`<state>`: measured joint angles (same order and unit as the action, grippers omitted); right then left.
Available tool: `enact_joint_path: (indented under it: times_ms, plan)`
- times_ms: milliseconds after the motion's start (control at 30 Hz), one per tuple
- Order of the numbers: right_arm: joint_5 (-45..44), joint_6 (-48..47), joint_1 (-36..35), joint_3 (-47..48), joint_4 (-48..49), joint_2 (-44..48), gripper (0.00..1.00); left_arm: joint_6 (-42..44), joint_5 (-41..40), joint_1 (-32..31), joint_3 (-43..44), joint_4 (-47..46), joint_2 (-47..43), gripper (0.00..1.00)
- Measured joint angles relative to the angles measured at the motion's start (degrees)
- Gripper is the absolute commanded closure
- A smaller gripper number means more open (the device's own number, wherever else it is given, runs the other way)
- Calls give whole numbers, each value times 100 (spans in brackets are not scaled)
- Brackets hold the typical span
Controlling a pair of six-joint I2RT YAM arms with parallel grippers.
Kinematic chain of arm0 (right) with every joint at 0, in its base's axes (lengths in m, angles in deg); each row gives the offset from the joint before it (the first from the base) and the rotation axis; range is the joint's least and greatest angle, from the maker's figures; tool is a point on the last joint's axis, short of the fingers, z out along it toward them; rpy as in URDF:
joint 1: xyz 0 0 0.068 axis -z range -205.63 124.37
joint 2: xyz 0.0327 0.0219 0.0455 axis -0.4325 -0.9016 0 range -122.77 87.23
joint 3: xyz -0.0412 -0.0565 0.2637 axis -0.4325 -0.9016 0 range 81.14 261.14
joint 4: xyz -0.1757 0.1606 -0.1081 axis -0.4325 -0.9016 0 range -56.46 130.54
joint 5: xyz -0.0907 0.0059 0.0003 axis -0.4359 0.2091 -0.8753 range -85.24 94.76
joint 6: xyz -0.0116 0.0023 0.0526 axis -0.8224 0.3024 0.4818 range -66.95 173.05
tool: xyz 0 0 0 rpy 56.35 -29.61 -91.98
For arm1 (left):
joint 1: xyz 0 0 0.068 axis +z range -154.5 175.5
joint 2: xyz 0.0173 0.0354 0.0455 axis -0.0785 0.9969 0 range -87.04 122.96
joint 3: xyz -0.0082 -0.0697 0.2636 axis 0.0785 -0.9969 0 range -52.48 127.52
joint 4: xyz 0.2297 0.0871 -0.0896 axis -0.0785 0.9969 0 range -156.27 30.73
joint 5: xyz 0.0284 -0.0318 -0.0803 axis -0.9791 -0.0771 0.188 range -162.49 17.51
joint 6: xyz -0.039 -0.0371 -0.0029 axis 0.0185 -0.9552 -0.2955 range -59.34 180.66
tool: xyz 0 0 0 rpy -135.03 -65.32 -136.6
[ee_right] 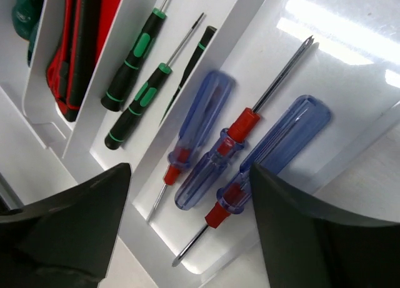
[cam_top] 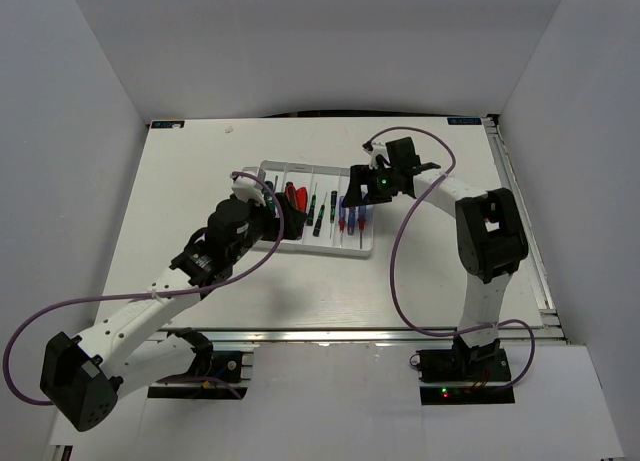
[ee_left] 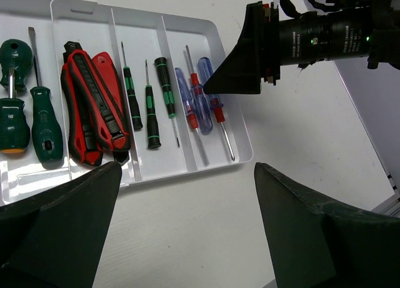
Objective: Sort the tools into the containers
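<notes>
While left gripper (ee_left: 187, 169) and right gripper (ee_right: 189, 175) gape empty, the blue drivers (ee_right: 201, 122) look light, stiff, slick — probably best pinched across the handle

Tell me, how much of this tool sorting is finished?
Looks nearly finished. Done: green screwdrivers, red-and-black tools, thin black drivers and blue screwdrivers each fill their own tray compartment. In hand: nothing; the right fingers hang open over the blue ones, the left fingers also open. Left: no loose tool shows on the table.
</notes>
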<state>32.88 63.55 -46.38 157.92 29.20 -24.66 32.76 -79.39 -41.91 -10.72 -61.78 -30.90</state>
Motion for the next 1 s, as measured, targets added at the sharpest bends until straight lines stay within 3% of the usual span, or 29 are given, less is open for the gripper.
enact_joint_path:
  times_ms: [267, 667, 1000]
  plan:
    - [9, -817, 17, 146, -313, 356, 11, 57, 0, 0, 35, 0, 4, 2]
    - [-579, -2924, 247, 291, -761, 2175, 11, 262, 46, 0, 455, -2, 170, 2]
    - [-678, -3077, 940, 302, -1012, 3115, 11, 435, 184, 0, 894, 42, 308, 2]
